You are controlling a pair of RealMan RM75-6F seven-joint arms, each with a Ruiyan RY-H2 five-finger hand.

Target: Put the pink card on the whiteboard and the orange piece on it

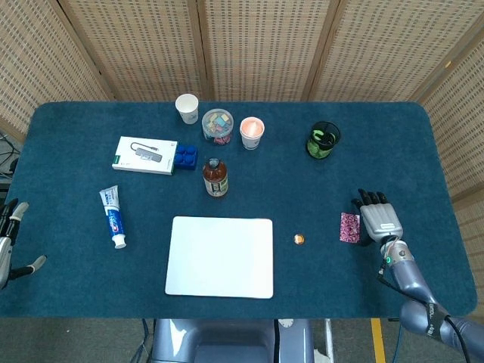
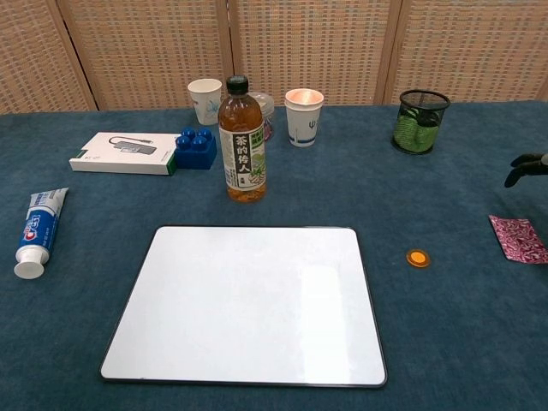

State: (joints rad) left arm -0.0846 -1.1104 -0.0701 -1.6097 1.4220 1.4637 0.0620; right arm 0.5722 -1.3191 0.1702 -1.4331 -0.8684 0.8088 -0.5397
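Observation:
The whiteboard [image 1: 219, 257] [image 2: 248, 300] lies flat near the table's front edge with nothing on it. To its right, on the blue cloth, sits the small round orange piece [image 1: 299, 239] [image 2: 418, 258]. Further right lies the pink patterned card [image 1: 349, 227] [image 2: 518, 238]. My right hand [image 1: 378, 217] is just to the right of the card, fingers spread and holding nothing; in the chest view only its dark fingertips [image 2: 527, 167] show at the right edge. My left hand [image 1: 9, 242] is partly visible at the far left edge, fingers apart and holding nothing.
A tea bottle [image 1: 215, 178] [image 2: 241, 141] stands just behind the whiteboard. A toothpaste tube [image 1: 113, 217] lies to the left. Behind are a white box [image 1: 144, 155], a blue brick [image 1: 186, 156], two paper cups [image 1: 187, 108] [image 1: 252, 132], a jar [image 1: 218, 125] and a mesh holder [image 1: 324, 140].

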